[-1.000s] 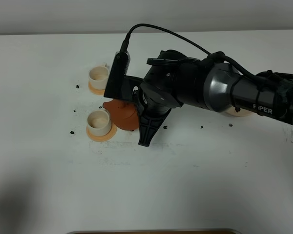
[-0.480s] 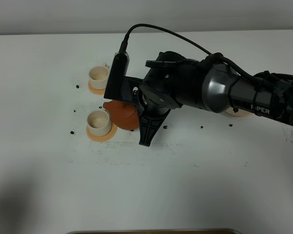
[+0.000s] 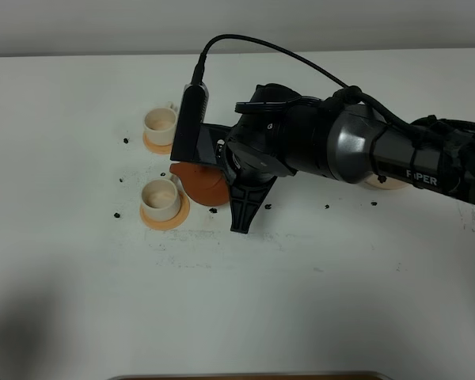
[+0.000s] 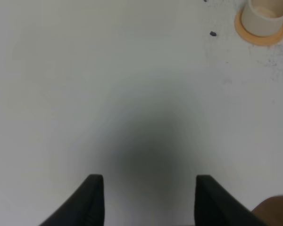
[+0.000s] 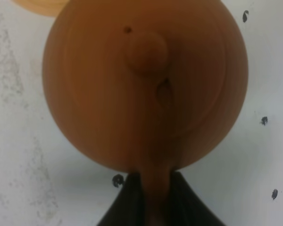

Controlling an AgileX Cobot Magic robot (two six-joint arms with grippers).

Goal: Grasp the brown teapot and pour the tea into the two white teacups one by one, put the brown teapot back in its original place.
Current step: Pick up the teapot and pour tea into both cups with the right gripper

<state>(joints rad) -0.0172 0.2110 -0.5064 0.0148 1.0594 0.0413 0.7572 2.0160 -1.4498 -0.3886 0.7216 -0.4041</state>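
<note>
Hovering over bare desk (image 3: 301, 301) on the near side, the left jaws stand apart and hold nothing, probably parked clear of the pouring. Farther in, the right jaws are closed tight on the loop handle (image 5: 153, 197) of the brown teapot (image 5: 146, 84); gripping there leaves the spout free. The teapot hangs just beside the nearer white teacup (image 3: 161, 195), spout side towards it, which suits filling that cup. How far it is tipped I cannot tell. Beyond it, the farther teacup (image 3: 160, 122) sits on its orange coaster (image 3: 150, 146). Well apart, half hidden behind the arm, the cream saucer (image 3: 384, 184) lies vacant for the return.
</note>
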